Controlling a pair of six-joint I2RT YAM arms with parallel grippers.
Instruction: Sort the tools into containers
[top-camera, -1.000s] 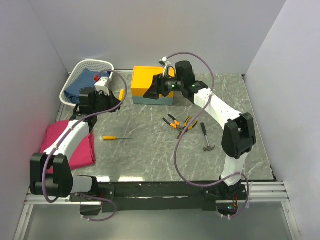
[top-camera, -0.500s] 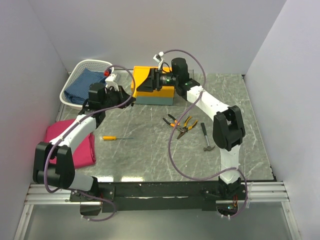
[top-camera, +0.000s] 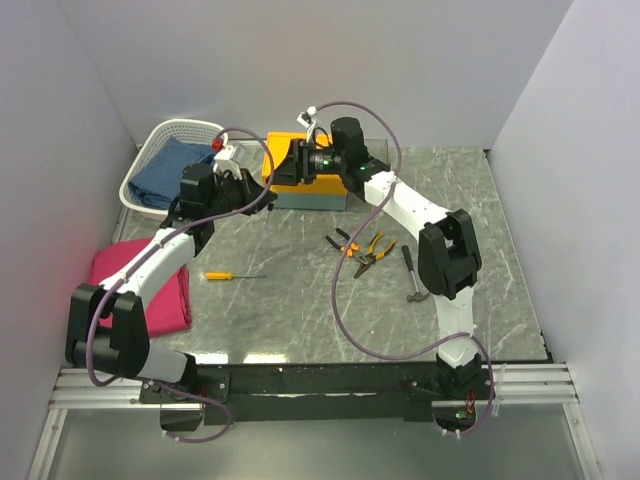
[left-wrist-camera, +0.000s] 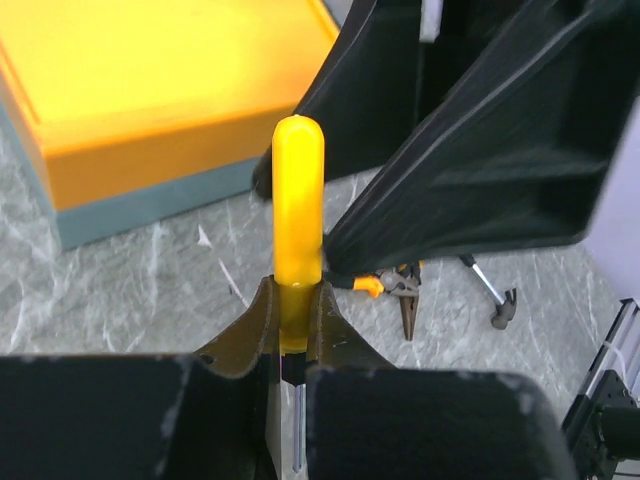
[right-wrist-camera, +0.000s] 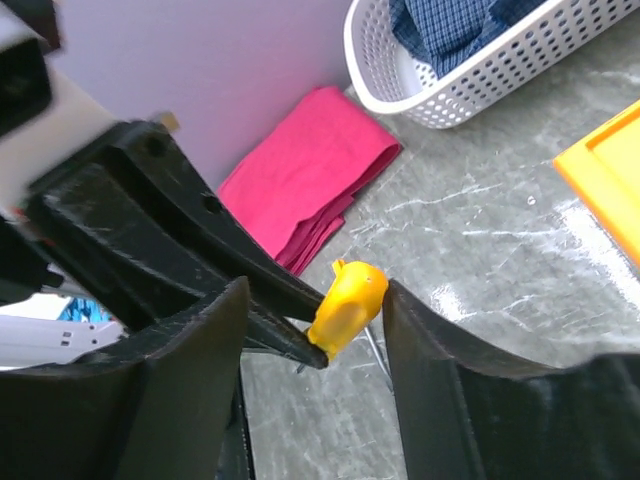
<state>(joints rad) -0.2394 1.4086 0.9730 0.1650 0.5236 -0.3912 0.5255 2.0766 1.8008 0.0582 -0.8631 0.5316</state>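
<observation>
My left gripper (left-wrist-camera: 293, 312) is shut on a yellow-handled screwdriver (left-wrist-camera: 298, 200) and holds it above the table, handle pointing forward, shaft back between the jaws. My right gripper (right-wrist-camera: 315, 310) is open around the end of that handle (right-wrist-camera: 348, 303); the handle touches one finger and is clear of the other. Both grippers meet just left of the yellow-topped, blue-grey box (top-camera: 318, 158). The white perforated basket (top-camera: 148, 160) stands at the back left. On the table lie a second small yellow-handled screwdriver (top-camera: 218, 275), two orange-handled pliers (top-camera: 362, 247) and a black-handled hammer (top-camera: 413, 274).
A blue cloth (top-camera: 170, 165) fills the basket. A folded pink cloth (top-camera: 140, 285) lies at the left edge and also shows in the right wrist view (right-wrist-camera: 310, 175). Grey walls close in the left, back and right sides.
My left gripper has carried the yellow screwdriver rightwards toward the box. My right gripper has swung left from over the box and now has its open jaws around the handle end.
</observation>
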